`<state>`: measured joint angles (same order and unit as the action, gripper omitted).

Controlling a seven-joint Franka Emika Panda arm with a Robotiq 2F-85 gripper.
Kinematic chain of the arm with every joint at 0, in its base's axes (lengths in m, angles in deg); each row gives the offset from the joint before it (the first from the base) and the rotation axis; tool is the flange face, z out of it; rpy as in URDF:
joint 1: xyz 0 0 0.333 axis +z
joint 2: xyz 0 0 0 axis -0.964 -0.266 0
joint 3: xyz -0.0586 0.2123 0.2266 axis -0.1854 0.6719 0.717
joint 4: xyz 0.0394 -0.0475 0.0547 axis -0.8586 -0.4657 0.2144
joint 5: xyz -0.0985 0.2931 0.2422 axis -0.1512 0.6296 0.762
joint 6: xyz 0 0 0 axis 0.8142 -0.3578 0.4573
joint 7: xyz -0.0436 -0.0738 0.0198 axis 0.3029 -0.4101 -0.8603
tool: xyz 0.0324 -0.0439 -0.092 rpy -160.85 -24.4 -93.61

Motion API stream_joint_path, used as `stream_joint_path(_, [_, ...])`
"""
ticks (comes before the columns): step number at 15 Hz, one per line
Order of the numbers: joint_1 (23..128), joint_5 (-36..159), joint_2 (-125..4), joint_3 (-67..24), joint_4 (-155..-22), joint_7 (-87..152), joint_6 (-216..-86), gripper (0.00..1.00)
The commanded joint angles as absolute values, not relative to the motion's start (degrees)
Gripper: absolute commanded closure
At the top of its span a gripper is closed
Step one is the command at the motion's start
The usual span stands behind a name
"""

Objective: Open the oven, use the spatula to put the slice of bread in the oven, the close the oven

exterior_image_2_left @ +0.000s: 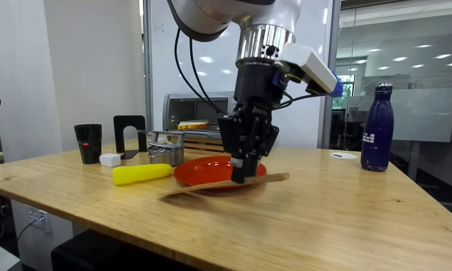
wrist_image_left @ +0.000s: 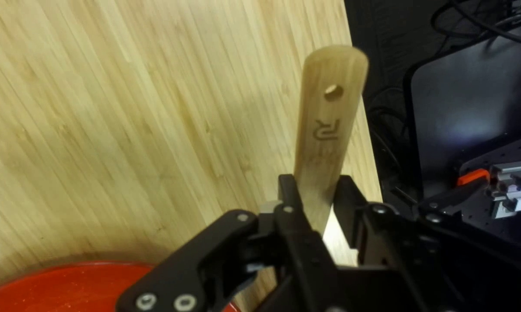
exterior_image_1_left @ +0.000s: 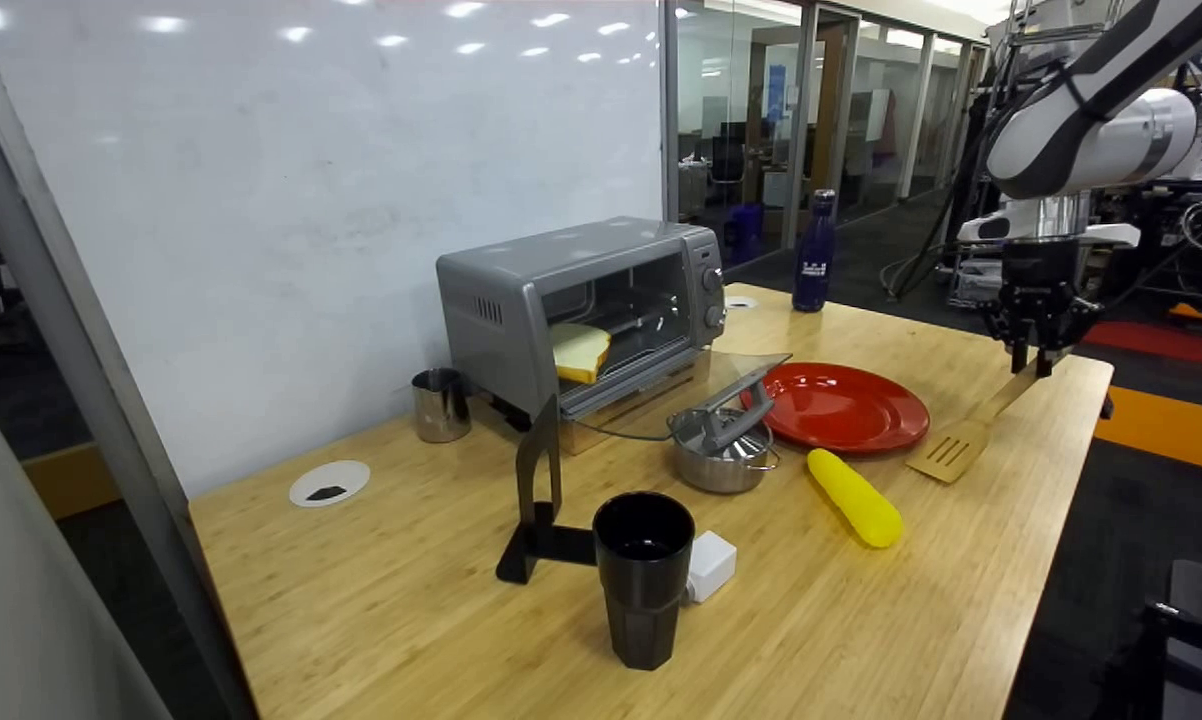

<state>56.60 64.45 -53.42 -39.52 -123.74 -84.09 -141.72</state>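
Pinches spatula [exterior_image_1_left: 973, 430] by handle in gripper [exterior_image_1_left: 1030, 367], frame right, probably to lay aside before closing oven [exterior_image_1_left: 571, 248]. Shows bread [exterior_image_1_left: 581, 348] inside, mid-frame.

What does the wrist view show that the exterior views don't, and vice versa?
Only the wrist view: the hole and dark marking on the spatula handle.
Only the exterior views: among other things, the open oven, the slice of bread inside it, the dark bottle and the spatula blade.
Shared: the gripper closed on that handle, the red plate and the table.
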Motion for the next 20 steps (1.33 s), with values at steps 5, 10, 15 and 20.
stream_joint_path(5, [52.5, 64.8, -58.3, -37.1, -124.4, -86.7, -150.3, 0.93])
stream_joint_path(10, [52.7, 64.9, -58.9, -34.9, -125.9, -86.4, -152.9, 0.93])
stream_joint_path(15, [53.3, 65.0, -59.0, -32.6, -127.6, -86.5, -155.5, 0.93])
stream_joint_path(20, [53.4, 64.4, -59.7, -31.3, -129.0, -86.3, -158.9, 0.93])
